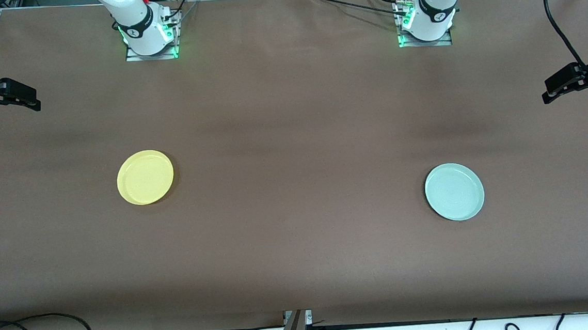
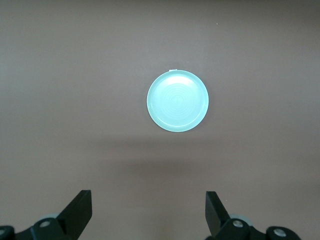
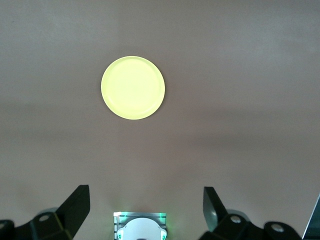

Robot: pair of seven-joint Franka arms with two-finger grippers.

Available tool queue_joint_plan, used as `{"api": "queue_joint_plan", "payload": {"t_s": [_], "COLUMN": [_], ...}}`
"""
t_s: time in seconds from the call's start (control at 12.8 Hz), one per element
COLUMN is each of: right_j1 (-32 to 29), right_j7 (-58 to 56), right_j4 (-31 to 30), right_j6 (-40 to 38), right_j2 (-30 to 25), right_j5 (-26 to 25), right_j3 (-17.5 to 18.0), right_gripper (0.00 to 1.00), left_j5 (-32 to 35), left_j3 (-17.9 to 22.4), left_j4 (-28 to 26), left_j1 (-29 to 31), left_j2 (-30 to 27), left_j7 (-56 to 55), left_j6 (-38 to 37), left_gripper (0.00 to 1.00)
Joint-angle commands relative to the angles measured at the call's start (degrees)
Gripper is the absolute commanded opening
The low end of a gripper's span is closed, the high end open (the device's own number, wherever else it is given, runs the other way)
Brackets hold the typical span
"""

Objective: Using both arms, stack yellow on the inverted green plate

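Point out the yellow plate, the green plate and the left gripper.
yellow plate (image 1: 145, 177): front view, its centre.
green plate (image 1: 454, 191): front view, its centre.
left gripper (image 2: 148, 212): left wrist view, midway between its open fingertips.

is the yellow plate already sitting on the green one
No, the yellow plate lies alone toward the right arm's end, well apart from the green plate.

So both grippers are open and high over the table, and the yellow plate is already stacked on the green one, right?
Not stacked. The front view shows the yellow plate alone toward the right arm's end, well apart from the green plate. Left gripper and right gripper are open, as you said.
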Motion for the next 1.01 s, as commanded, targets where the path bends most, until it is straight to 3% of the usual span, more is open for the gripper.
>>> {"api": "queue_joint_plan", "payload": {"t_s": [0.0,0.94], "right_j1": [-0.01,-0.10], "right_j7": [-0.14,-0.31], "right_j4": [1.01,1.01], "right_j6": [-0.17,-0.17], "right_j2": [0.49,0.57], "right_j5": [-0.96,-0.96], "right_j3": [0.01,-0.08], "right_gripper": [1.00,1.00], "left_j5": [1.39,1.48], "left_j3": [-0.23,-0.23], "left_j4": [0.47,1.08], "left_j1": [0.29,0.38], "left_j2": [0.01,0.01], "left_j7": [1.09,1.18], "left_j6": [-0.65,-0.82], "left_gripper": [1.00,1.00]}}
